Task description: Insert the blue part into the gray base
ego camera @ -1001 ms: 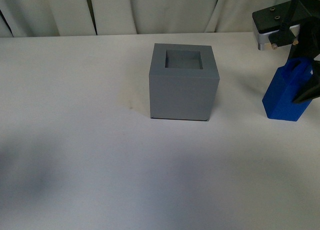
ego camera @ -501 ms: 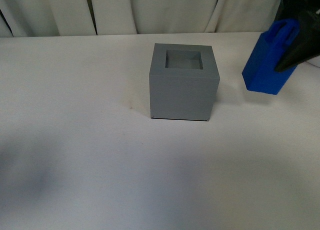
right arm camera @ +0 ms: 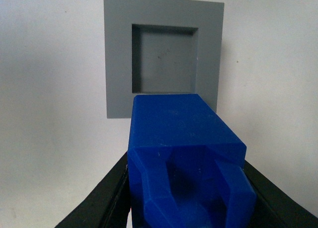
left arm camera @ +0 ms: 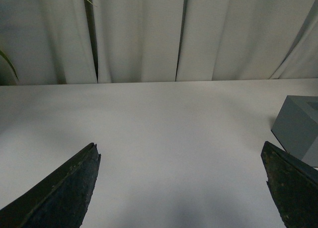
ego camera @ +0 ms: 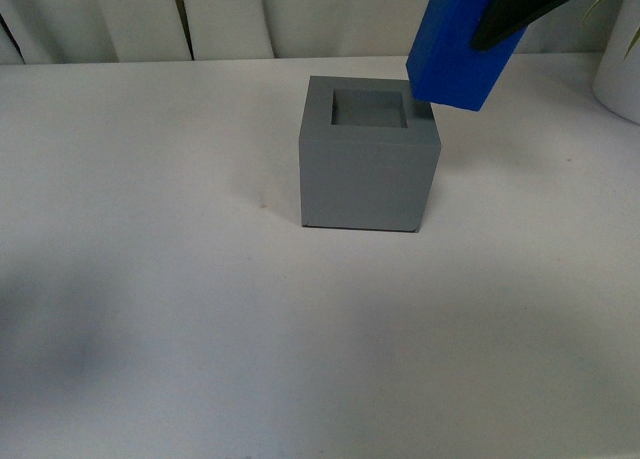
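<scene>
Front view: you have the blue part [ego camera: 458,41] up off the worktop [ego camera: 150,279], high at the right rear of the gray base [ego camera: 368,169]. It hangs tilted, top leaning away to the right and running out of the picture. Its lower end sits above the base's right rear corner, covering that bit of rim; from here you can't tell whether it touches. The square recess [ego camera: 370,111] is open to view, part not yet in it. One dark gripper finger [ego camera: 525,4] lies across the part's upper right side.

Right wrist view: your right gripper [right arm camera: 186,166] is clamped on the blue part, black fingers [right arm camera: 107,198] pressed to its two opposite sides just below the sloped shoulders. The part reaches out past the fingertips toward the base. Its far end overlaps the nearer rim of the base and stops short of the recess, roughly in line with it.

Left wrist view: your left gripper [left arm camera: 179,183] has its jaws spread wide with only bare worktop between them. The gray base shows at the edge of this view, well clear of that gripper. White curtain [left arm camera: 149,34] hangs behind the worktop
</scene>
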